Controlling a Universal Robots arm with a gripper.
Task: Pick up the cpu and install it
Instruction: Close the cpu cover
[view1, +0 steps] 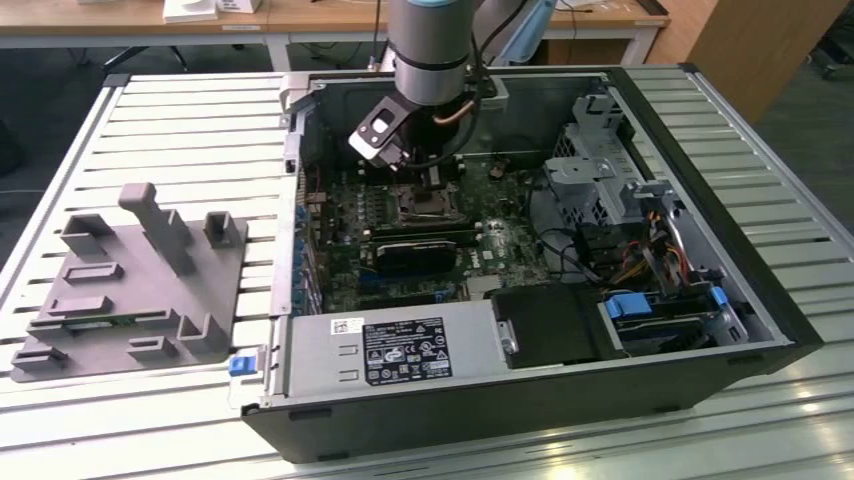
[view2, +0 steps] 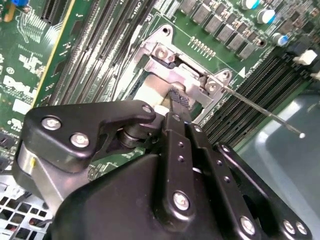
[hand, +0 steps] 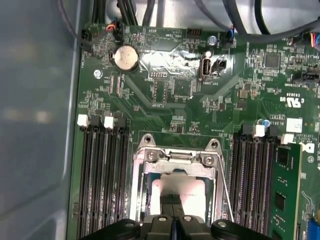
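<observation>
Slatted pale metal table (view1: 160, 130), wooden desks (view1: 334, 20) behind. On the exterior view's left stood a grey blocky plastic fixture (view1: 134, 280). Right of it was an open black computer case (view1: 534, 410) with a green motherboard (hand: 165, 100) inside. My gripper (hand: 172, 200) hung at the steel socket frame (hand: 175, 156), fingers together, tips at the flat silver cpu (hand: 192, 187) lying within.

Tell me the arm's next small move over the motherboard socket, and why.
Probably a short, slow move straight down, without sideways shift. In the first wrist view the end effector sits directly over the pale cpu, which lies inside the socket frame, and in the second wrist view the retention lever stands free, unlatched. Whether the cpu is fully seated cannot be told.
</observation>
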